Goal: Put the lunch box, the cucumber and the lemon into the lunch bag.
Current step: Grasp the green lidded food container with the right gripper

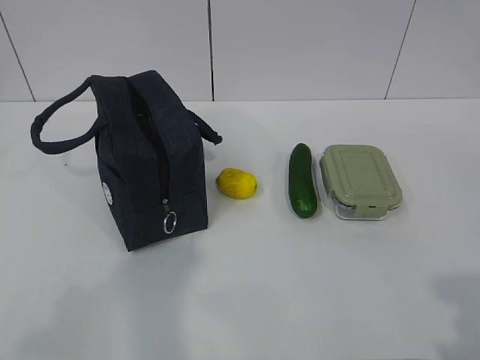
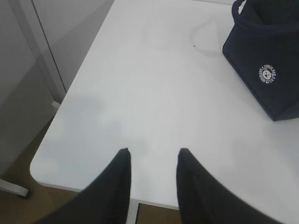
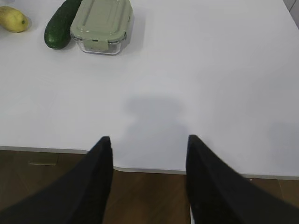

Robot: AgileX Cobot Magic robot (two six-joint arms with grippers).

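Taking the lunch bag [image 1: 154, 161] as the landmark, everything to be packed lies to its right on the white table [image 1: 247, 300]; the lemon [image 1: 237, 184] sits just beside the bag's right wall; the cucumber [image 1: 302, 181] lies farther right, its long axis running from the near edge toward the back wall; the lunch box [image 1: 361, 181] rests just beside the cucumber on the side away from the bag, possibly touching it, its long side parallel to the cucumber; nothing is in the bag yet, and its top gapes open with the zipper ring hanging low on the front.

Neither arm shows in the exterior view; the right gripper [image 3: 148, 144] hangs at the near table edge, jaws parted and empty, with the box, cucumber and lemon ahead and to its left; the left gripper [image 2: 153, 156] waits at the near left corner, jaws parted more narrowly, empty, with the bag ahead to its right.

By this layout the right arm looks nearer all three items, the box nearest; carrying any of them means travelling leftward to the bag.
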